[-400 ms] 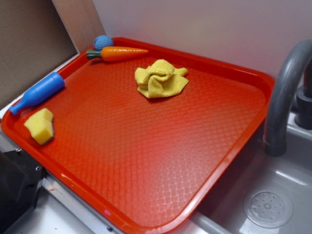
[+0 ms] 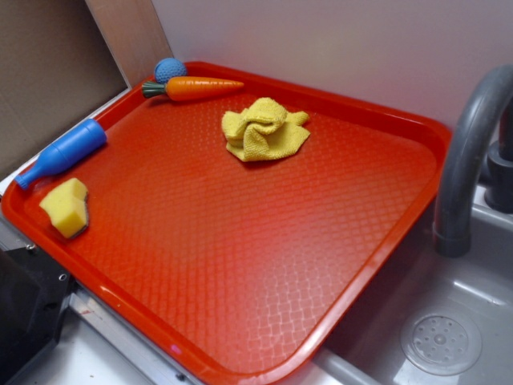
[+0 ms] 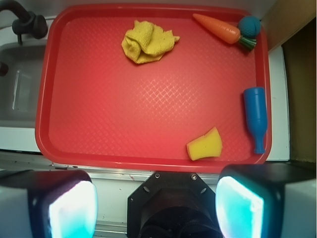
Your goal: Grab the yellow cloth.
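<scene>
The yellow cloth (image 2: 265,129) is a crumpled pale-yellow terry cloth lying on the far middle of the red tray (image 2: 377,265). In the wrist view the cloth (image 3: 146,41) sits near the tray's top edge. My gripper (image 3: 156,208) is open, its two fingers wide apart at the bottom of the wrist view, high above the tray's near edge and far from the cloth. It holds nothing. The gripper does not show in the exterior view.
On the tray lie a toy carrot (image 2: 196,87), a blue ball (image 2: 169,70), a blue bottle (image 2: 62,151) and a yellow sponge block (image 2: 66,208). A grey faucet (image 2: 469,152) and sink (image 2: 441,341) stand to the right.
</scene>
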You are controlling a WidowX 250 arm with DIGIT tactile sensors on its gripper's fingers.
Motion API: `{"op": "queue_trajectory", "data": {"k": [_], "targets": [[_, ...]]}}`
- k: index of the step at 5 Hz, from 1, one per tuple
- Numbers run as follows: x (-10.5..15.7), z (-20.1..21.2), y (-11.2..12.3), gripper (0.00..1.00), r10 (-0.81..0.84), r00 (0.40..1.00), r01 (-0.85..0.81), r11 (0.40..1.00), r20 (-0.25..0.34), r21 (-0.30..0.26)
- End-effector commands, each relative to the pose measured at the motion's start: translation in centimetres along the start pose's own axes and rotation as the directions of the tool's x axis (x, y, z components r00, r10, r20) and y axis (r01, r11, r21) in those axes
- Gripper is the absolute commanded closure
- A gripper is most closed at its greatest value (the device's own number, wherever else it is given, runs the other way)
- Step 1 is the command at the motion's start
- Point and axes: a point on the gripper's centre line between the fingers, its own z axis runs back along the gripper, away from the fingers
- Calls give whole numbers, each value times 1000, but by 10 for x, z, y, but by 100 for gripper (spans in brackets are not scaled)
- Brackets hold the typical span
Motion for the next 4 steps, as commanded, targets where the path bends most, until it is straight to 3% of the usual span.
{"op": "queue_trajectory", "data": {"k": [1, 2, 3, 4], "targets": [[93, -62, -37, 0, -216, 943, 174, 968, 253, 179], [135, -109, -39, 0, -280, 912, 271, 960, 301, 72], [176, -168, -30, 0, -335, 917, 330, 942, 217, 63], [195, -199, -14, 0, -320, 940, 320, 947, 119, 25]]}}
